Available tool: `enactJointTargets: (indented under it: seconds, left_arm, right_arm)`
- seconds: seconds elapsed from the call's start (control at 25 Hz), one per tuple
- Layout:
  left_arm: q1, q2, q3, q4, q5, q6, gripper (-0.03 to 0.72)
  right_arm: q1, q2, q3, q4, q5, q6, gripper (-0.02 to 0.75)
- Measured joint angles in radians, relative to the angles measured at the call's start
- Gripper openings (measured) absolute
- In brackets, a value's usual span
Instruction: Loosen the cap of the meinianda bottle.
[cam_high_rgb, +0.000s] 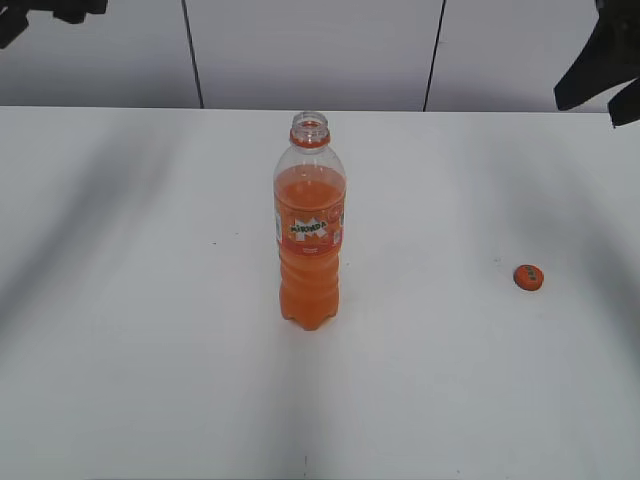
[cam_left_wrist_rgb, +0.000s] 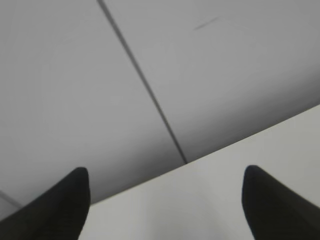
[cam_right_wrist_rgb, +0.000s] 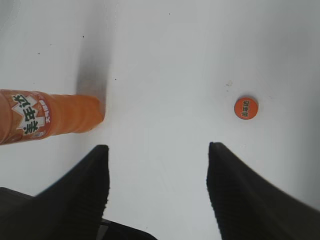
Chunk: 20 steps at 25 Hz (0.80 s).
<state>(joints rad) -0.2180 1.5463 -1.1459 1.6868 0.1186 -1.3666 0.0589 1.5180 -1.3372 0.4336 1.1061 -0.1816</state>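
We see the bottle (cam_high_rgb: 310, 225) standing mid-table, neck bare, its cap (cam_high_rgb: 528, 277) lying well apart at four o'clock, the left gripper wide open, the right part open, both empty: job apparently done.

The meinianda bottle (cam_high_rgb: 310, 225) is clear, glossy plastic with a smooth printed orange label. The cap (cam_high_rgb: 528, 277) at the right is orange plastic. The surface (cam_high_rgb: 150, 300) looks smooth, matt white. The right fingers (cam_right_wrist_rgb: 85, 190) are matt black, finely ribbed inside.
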Motion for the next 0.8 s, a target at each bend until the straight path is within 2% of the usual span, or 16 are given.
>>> enactJointTargets:
  seconds: [0.08, 0.12, 0.24, 0.4, 0.48, 0.56, 0.68, 0.8]
  left_arm:
    - [0.011, 0.02, 0.014, -0.116, 0.071, 0.02, 0.564]
    - [0.015, 0.027, 0.015, -0.212, 0.104, 0.059, 0.564]
    - [0.024, 0.04, 0.016, -0.528, 0.199, 0.269, 0.564]
    - [0.021, 0.041, -0.001, -0.985, 0.339, 0.663, 0.564]
    - [0.021, 0.042, -0.039, -1.205, 0.442, 0.889, 0.564]
    - [0.021, 0.043, -0.096, -1.402, 0.539, 1.057, 0.564]
    - [0.022, 0.043, -0.176, -1.578, 0.682, 1.191, 0.564]
    - [0.037, 0.056, -0.24, -1.635, 0.837, 1.221, 0.564]
  right_arm:
    - [0.0, -0.002, 0.0, 0.002, 0.013, 0.0, 0.463]
    - [0.0, -0.002, 0.0, 0.002, 0.023, 0.001, 0.463]
    - [0.0, -0.003, 0.0, 0.003, 0.056, 0.002, 0.463]
    - [0.0, -0.003, 0.0, 0.003, 0.071, 0.002, 0.463]
    - [0.0, -0.003, 0.0, -0.001, 0.078, 0.002, 0.463]
    - [0.0, -0.003, -0.001, -0.012, 0.083, 0.004, 0.463]
    - [0.0, -0.003, -0.001, -0.062, 0.102, 0.027, 0.463]
    - [0.0, -0.003, -0.001, -0.133, 0.107, 0.069, 0.463]
